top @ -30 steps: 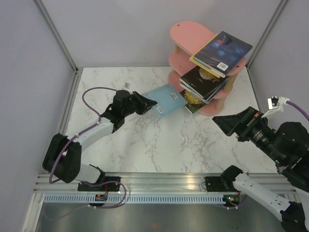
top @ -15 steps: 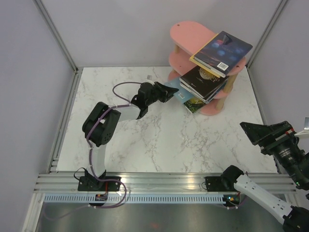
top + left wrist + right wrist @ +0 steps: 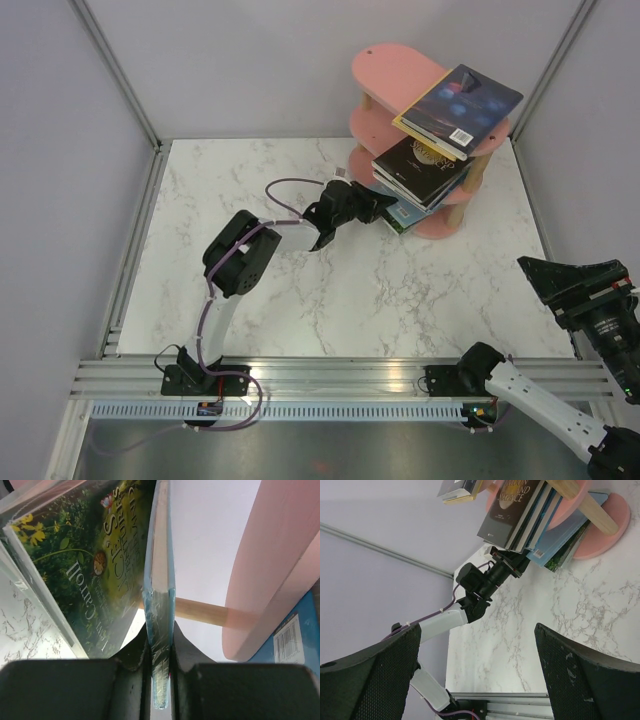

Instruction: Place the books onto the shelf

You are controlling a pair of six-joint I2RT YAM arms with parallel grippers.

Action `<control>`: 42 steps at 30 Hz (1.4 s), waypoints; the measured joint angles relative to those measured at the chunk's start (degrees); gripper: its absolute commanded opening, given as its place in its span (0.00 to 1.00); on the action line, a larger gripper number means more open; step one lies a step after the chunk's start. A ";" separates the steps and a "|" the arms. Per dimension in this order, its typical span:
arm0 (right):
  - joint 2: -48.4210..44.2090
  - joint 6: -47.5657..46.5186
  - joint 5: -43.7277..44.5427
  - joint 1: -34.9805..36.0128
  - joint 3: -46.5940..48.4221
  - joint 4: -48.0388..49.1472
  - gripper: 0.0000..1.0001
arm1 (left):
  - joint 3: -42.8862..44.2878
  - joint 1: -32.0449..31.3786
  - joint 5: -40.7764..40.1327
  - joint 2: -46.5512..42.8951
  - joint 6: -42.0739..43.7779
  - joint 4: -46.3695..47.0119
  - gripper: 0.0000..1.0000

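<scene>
Left gripper [image 3: 383, 207] is clamped shut on a light blue book [image 3: 159, 580], pinching its near edge between both fingers. This arm reaches from the near edge of the marble table [image 3: 400, 290] across to the pink shelf [image 3: 395, 70], which stands at the far right corner.

From the left wrist camera the light blue book shows edge-on. Its far end sits in the gap between the bottom and middle boards. A green book [image 3: 90, 565] with yellow flowers on its cover lies on one side of it, resting on the bottom board. The underside of a pink board and a wooden post [image 3: 200, 611] are on the other side. Whether the light blue book touches the green one cannot be told.

On the middle board is a stack of several books, with a black book [image 3: 425, 160] bearing gold lettering on top. The stack juts out past the board's front edge. On the top board a dark blue book [image 3: 465, 100] lies tilted and overhangs the edge, with a thinner yellow-edged book just beneath it.

Right gripper [image 3: 535, 272] is at the right side of the table, well apart from the shelf. Its fingers are spread wide with nothing between them, and they point toward the shelf and the left arm.
</scene>
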 measured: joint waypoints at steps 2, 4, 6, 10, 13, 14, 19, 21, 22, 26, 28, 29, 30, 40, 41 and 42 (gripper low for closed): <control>-0.07 0.26 0.50 0.37 0.15 -0.22 0.97 | 0.46 -0.11 -0.22 0.28 -0.22 -0.07 0.06; -0.11 0.55 0.98 0.83 0.31 -0.44 0.97 | 1.55 -0.09 -0.68 0.28 -0.24 -1.14 0.08; -0.28 0.92 1.46 1.40 0.31 -0.52 0.97 | 2.38 -0.04 -1.42 0.28 -0.24 -2.56 0.13; -0.76 1.53 2.36 2.29 0.31 -1.22 0.97 | 2.60 0.00 -1.95 0.28 -0.20 -3.72 0.28; -1.05 1.77 2.80 2.89 0.31 -1.70 0.97 | 2.67 0.00 -2.49 0.28 -0.20 -5.16 0.43; -1.18 1.99 2.99 3.10 0.31 -1.84 0.97 | 2.86 0.04 -2.49 0.28 -0.20 -6.16 0.49; -1.81 2.56 4.09 4.02 0.31 -2.49 0.97 | 4.66 0.28 -1.97 0.28 0.20 -10.78 0.64; -2.03 2.80 4.44 4.28 0.28 -2.67 0.96 | 4.68 0.46 -1.99 0.04 0.72 -13.16 0.70; -2.21 2.89 4.55 4.44 0.28 -2.67 0.96 | 4.61 0.57 -1.92 -0.09 0.79 -13.51 0.71; -3.06 3.21 5.09 4.81 0.00 -2.67 0.97 | 4.00 1.29 -1.90 -2.62 2.36 -17.27 0.85; -3.48 3.32 5.18 4.94 -0.55 -2.75 0.97 | 3.54 1.90 -1.75 -4.02 3.82 -19.63 0.90; -3.61 3.48 5.25 5.07 -0.87 -2.75 0.96 | 3.41 2.14 -1.84 -4.68 4.44 -20.85 0.92; -3.72 3.52 5.31 5.20 -1.18 -2.75 0.97 | 3.28 2.49 -1.81 -5.60 5.18 -22.43 0.93; -3.78 2.01 4.98 5.55 -4.61 -1.62 0.96 | -4.02 6.99 -3.32 -20.96 14.88 -33.92 1.00; -3.78 1.55 4.79 5.55 -5.31 -1.05 0.96 | -5.09 7.61 -3.58 -22.93 16.20 -35.26 1.00; -3.78 1.09 4.59 5.55 -5.97 -0.52 0.96 | -5.97 8.15 -4.00 -24.81 17.77 -36.87 1.00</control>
